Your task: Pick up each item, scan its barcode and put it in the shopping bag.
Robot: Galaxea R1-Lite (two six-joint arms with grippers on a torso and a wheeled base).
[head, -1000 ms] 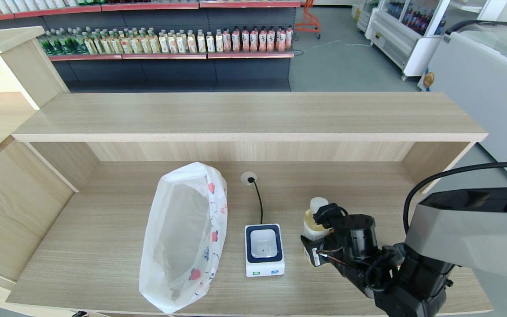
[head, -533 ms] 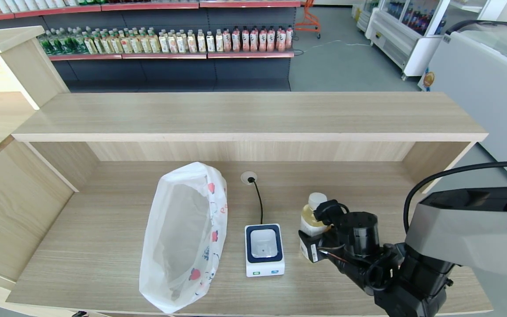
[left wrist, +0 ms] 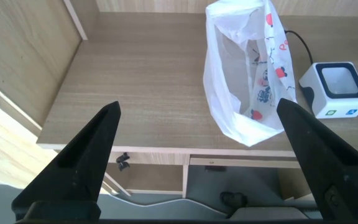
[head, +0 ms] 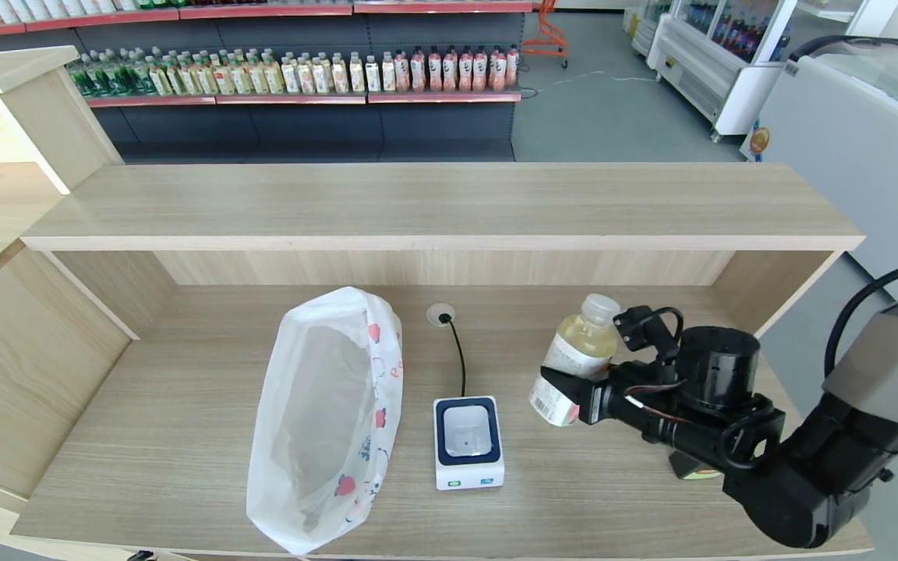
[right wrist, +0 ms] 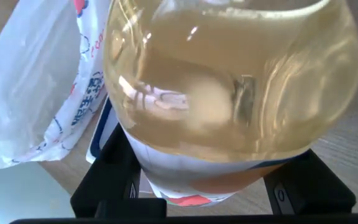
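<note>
Head view: right tool (head: pixel 570 389) grips a tilted bottle (head: pixel 583 343) of yellow liquid; left tool (left wrist: pixel 197 106) spread wide.

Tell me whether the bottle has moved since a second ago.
Yes. Held by the right gripper, the bottle has lifted off the counter and tilted, its cap now higher and farther right of the scanner.

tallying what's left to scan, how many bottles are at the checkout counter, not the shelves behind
1: the bottle, tilted, held in the right gripper above the counter, right of the scanner. A small item under that arm is mostly hidden and may be another.
</note>
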